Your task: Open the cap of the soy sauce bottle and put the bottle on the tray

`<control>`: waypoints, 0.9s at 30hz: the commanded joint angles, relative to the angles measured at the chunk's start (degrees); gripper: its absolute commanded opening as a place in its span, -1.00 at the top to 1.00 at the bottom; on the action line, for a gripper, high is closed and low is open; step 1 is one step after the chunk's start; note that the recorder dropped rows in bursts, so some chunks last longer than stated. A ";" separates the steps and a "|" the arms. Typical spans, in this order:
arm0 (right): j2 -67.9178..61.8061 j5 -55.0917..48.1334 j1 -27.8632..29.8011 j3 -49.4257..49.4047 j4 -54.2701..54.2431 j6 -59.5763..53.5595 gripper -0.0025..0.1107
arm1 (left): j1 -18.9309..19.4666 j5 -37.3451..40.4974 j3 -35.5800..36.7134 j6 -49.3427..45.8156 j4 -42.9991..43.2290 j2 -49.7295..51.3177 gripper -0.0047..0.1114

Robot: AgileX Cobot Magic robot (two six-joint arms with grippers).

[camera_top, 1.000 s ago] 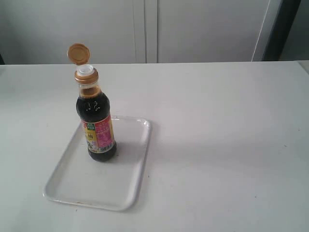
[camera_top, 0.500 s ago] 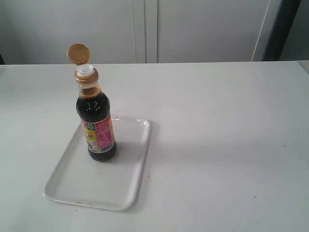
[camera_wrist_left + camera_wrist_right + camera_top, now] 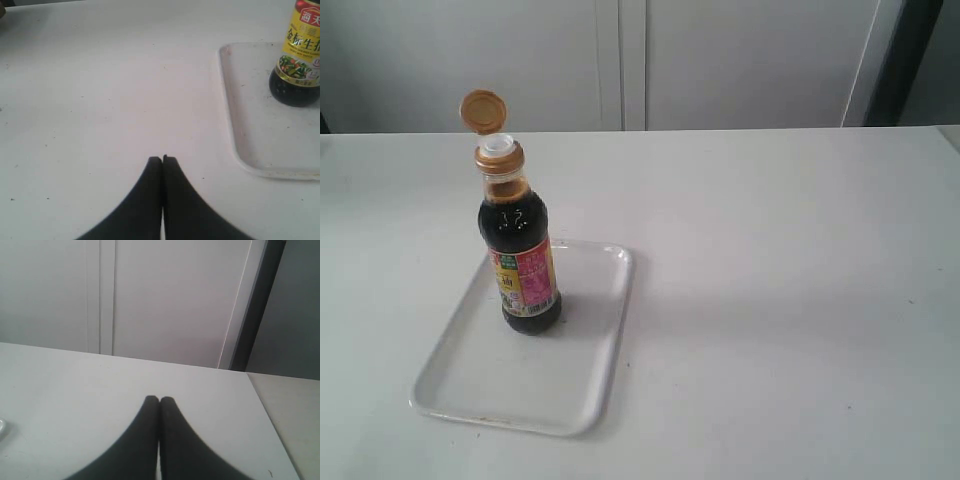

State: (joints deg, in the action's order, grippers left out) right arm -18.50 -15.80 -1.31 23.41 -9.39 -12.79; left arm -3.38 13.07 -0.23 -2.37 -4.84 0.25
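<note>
Both arms hang clear, left claw (image 3: 162, 159) and right claw (image 3: 159, 400) pinched closed, empty.

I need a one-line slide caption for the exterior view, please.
Soy sauce bottle standing upright on the white tray, its orange-brown cap flipped open.

The soy sauce bottle (image 3: 519, 262) stands upright on the tray (image 3: 470, 385).

You see only the claws: the left claw (image 3: 162, 159) has two smooth matte black fingers with curved outer edges tapering to narrow blunt tips. Your right claw (image 3: 159, 400) looks identical, plain and unmarked.
</note>
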 commanded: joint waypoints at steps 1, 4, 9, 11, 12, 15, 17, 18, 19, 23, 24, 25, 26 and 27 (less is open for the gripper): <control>0.21 0.72 0.22 -0.18 -0.16 -0.18 0.96 | 0.02 0.19 0.23 -0.19 -0.64 -0.25 0.92; 0.21 0.73 0.22 -0.18 0.22 -0.30 0.96 | 0.02 0.19 0.23 -0.19 -0.64 -0.25 0.92; 0.21 0.85 0.22 -0.18 0.20 -0.30 0.96 | 0.02 0.19 0.23 -0.19 -0.64 -0.25 0.92; 0.21 0.85 0.22 -0.18 0.20 -0.30 0.96 | 0.02 0.19 0.23 -0.19 -0.64 -0.25 0.92; 0.21 0.72 0.22 -0.18 0.20 -0.02 0.96 | 0.02 0.19 0.23 -0.19 -0.64 -0.25 0.92; 1.47 0.47 0.22 -0.18 0.03 -0.02 0.96 | 0.02 0.19 0.23 -0.19 -0.64 -0.25 0.92; 2.42 0.36 0.22 -0.18 0.03 -0.02 0.96 | 0.02 0.19 0.23 -0.19 -0.64 -0.25 0.92; 3.01 0.21 0.22 -0.44 0.03 0.10 0.96 | 0.02 0.19 0.23 -0.19 -0.64 -0.25 0.92; 3.57 0.21 0.22 -0.83 0.03 0.60 0.96 | 0.02 0.19 0.23 -0.19 -0.64 -0.25 0.92; 8.28 -0.31 0.22 -5.07 2.06 6.60 0.96 | 0.02 0.19 0.23 -0.19 -0.64 -0.25 0.92; 8.95 -0.86 0.22 -5.81 2.93 7.86 0.96 | 0.02 0.19 0.23 -0.19 -0.64 -0.25 0.92; 10.39 -0.97 0.22 -7.62 4.17 10.08 0.96 | 0.02 0.19 0.23 -0.19 -0.64 -0.25 0.92; 10.92 -0.97 0.22 -8.32 4.28 10.18 0.96 | 0.02 0.19 0.23 -0.19 -0.64 -0.25 0.92; 11.90 -0.97 0.22 -10.08 4.58 10.07 0.96 | 0.02 0.19 0.23 -0.19 -0.64 -0.25 0.92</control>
State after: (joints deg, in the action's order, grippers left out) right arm -7.86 -16.58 -1.31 15.39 -6.09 -3.81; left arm -3.38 13.07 -0.23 -2.37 -4.84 0.25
